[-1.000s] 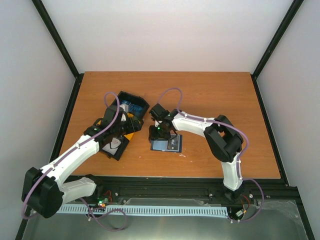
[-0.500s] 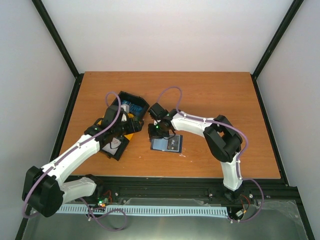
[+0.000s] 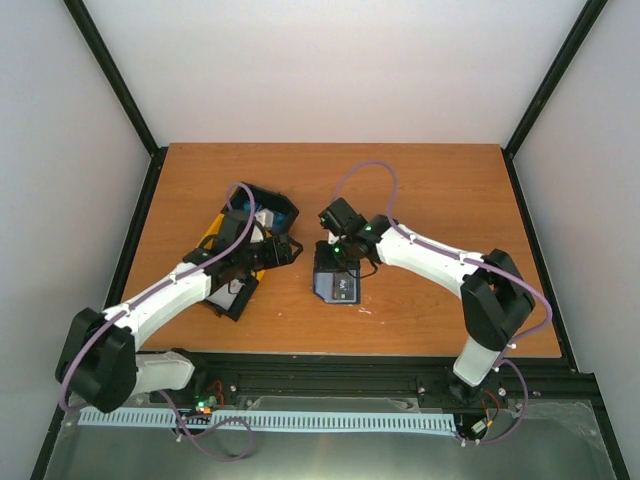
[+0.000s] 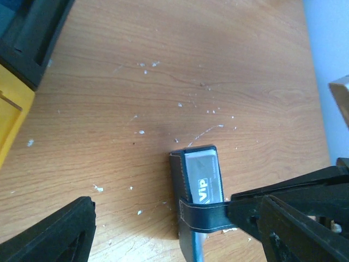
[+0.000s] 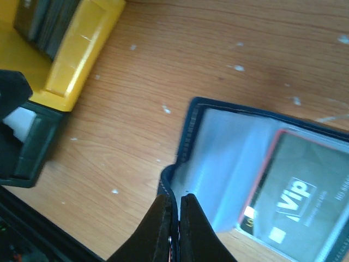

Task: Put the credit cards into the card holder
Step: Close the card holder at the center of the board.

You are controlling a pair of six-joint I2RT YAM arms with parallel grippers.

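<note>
The dark navy card holder (image 3: 337,287) lies on the table between the arms, partly open. In the left wrist view the card holder (image 4: 188,180) has a grey "VIP" credit card (image 4: 204,177) tucked in a pocket. My right gripper (image 5: 178,199) is shut on the holder's strap, pulling it up. My left gripper (image 3: 285,250) hangs open just left of the holder, holding nothing. More credit cards, blue (image 3: 275,215) and white (image 3: 232,290), lie in the tray.
A black-and-yellow tray (image 3: 222,228) sits left of the holder, under my left arm; its yellow wall (image 5: 82,49) is close to the holder's left side. Pale flecks dot the wood around the holder.
My right gripper has closed on the holder's strap and lifted it, so the holder looks narrower. My left gripper has swung right from over the tray toward the holder.
</note>
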